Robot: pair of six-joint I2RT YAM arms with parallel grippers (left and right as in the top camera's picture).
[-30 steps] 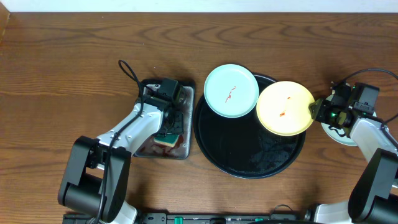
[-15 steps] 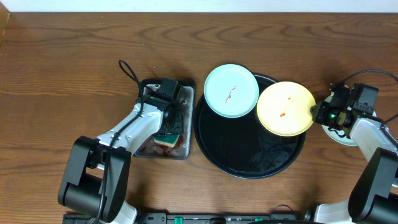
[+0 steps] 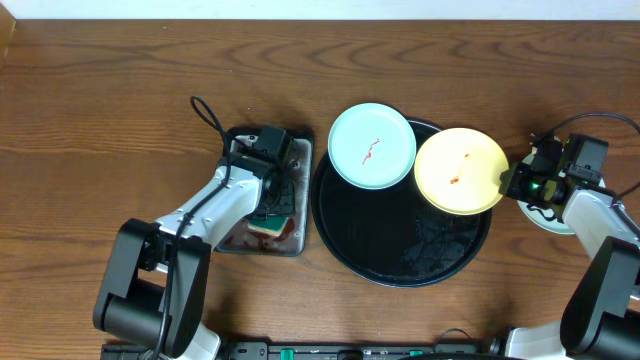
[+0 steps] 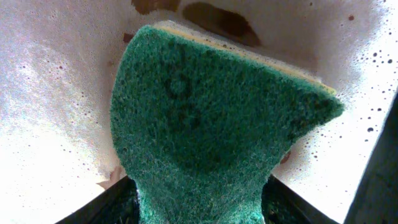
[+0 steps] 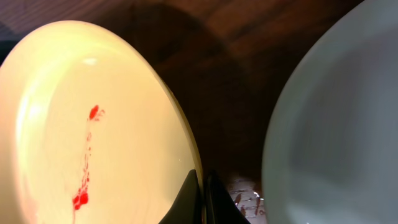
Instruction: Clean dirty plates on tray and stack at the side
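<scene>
Two smeared plates (image 3: 372,146) overhang the black tray (image 3: 380,255)
Right gripper (image 3: 508,181) pinches the yellow plate (image 3: 458,172) by its rim; left gripper (image 3: 268,204) squeezes the sponge (image 4: 205,106)

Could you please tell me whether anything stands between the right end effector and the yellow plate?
Nothing visible does: the right end effector is already shut on the rim of the yellow plate.
</scene>
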